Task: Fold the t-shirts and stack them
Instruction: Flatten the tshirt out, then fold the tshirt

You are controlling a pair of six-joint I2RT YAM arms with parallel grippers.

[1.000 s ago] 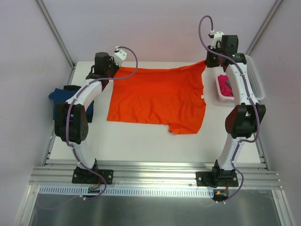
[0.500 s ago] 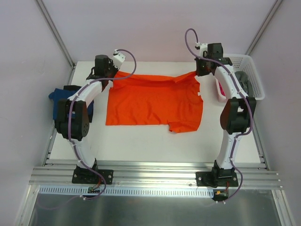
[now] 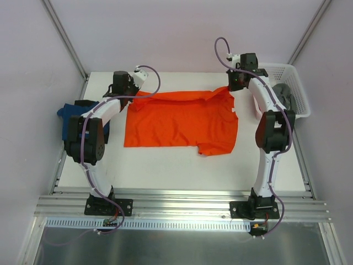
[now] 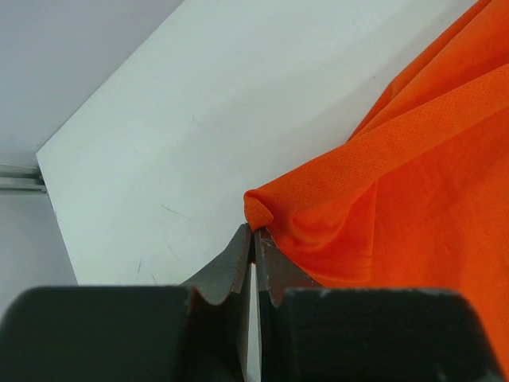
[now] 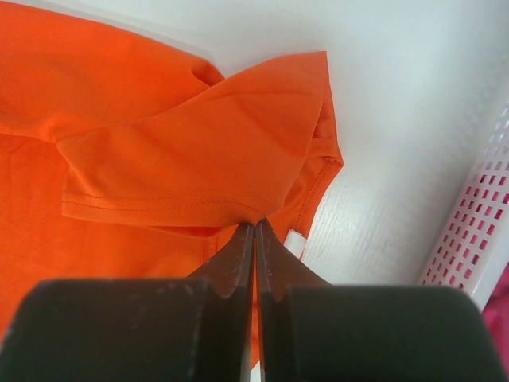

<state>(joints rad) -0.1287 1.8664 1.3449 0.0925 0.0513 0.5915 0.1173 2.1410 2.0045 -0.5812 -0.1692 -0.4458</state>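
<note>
top external view: the orange t-shirt (image 3: pixel 182 121) has its far edge held up off the table, its long axis running from the left gripper (image 3: pixel 131 93) across to the right gripper (image 3: pixel 234 88). each is clamped on one far corner, and the rest of the cloth lies nearward of both. neither is closer.

A fixed camera high above the near edge looks down over the whole table (image 3: pixel 165 165). Each wrist camera looks forward, very close, at one far corner of the orange t-shirt (image 3: pixel 182 118), shared by all views.
</note>
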